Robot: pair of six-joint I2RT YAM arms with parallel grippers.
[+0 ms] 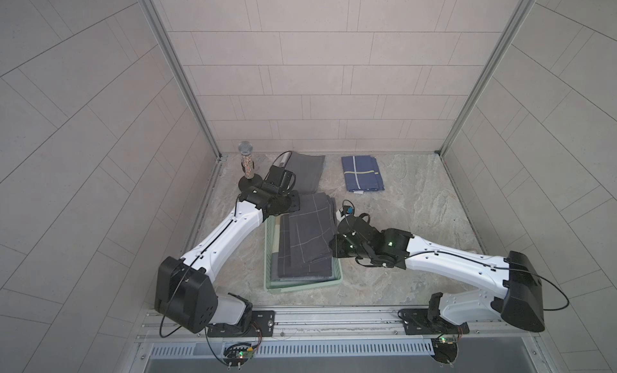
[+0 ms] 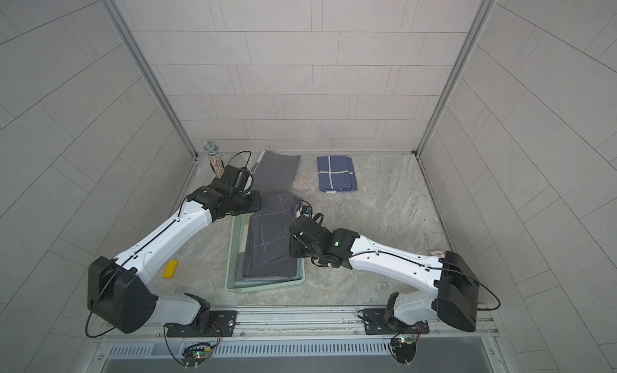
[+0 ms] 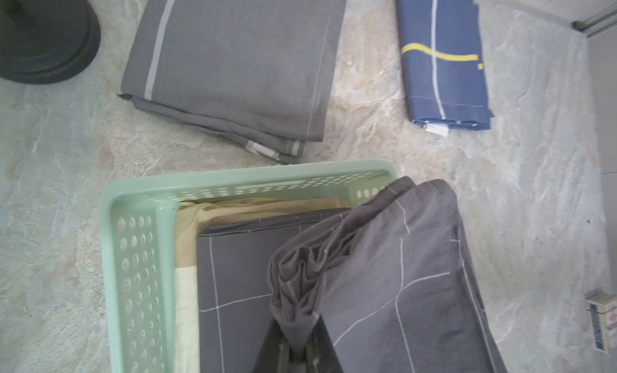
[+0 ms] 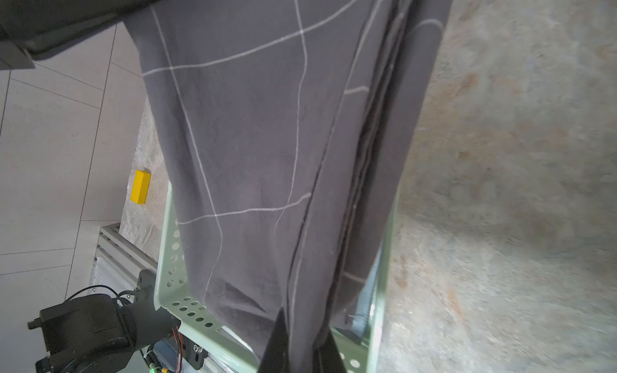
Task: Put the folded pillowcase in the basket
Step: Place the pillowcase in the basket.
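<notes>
The folded pillowcase [image 1: 307, 234] [image 2: 270, 234] is dark grey with thin white grid lines. It hangs, held at two ends, over the mint-green basket [image 1: 300, 286] [image 2: 233, 254]. My left gripper [image 1: 289, 204] [image 3: 300, 341] is shut on bunched folds at its far end. At the near right edge my right gripper [image 1: 334, 245] [image 4: 302, 348] is shut on the pillowcase [image 4: 267, 137]. Inside the basket [image 3: 133, 271] lie other folded cloths: a dark grid one on top of beige and cream ones. The held pillowcase [image 3: 400, 254] overhangs the basket's far right corner.
A plain grey folded cloth [image 1: 305, 171] and a blue folded cloth [image 1: 362, 173] lie at the back of the table. A microphone on a round black stand [image 1: 246, 161] is at the back left. A yellow block [image 2: 171, 269] lies left of the basket, a small box [image 3: 602, 321] at the right.
</notes>
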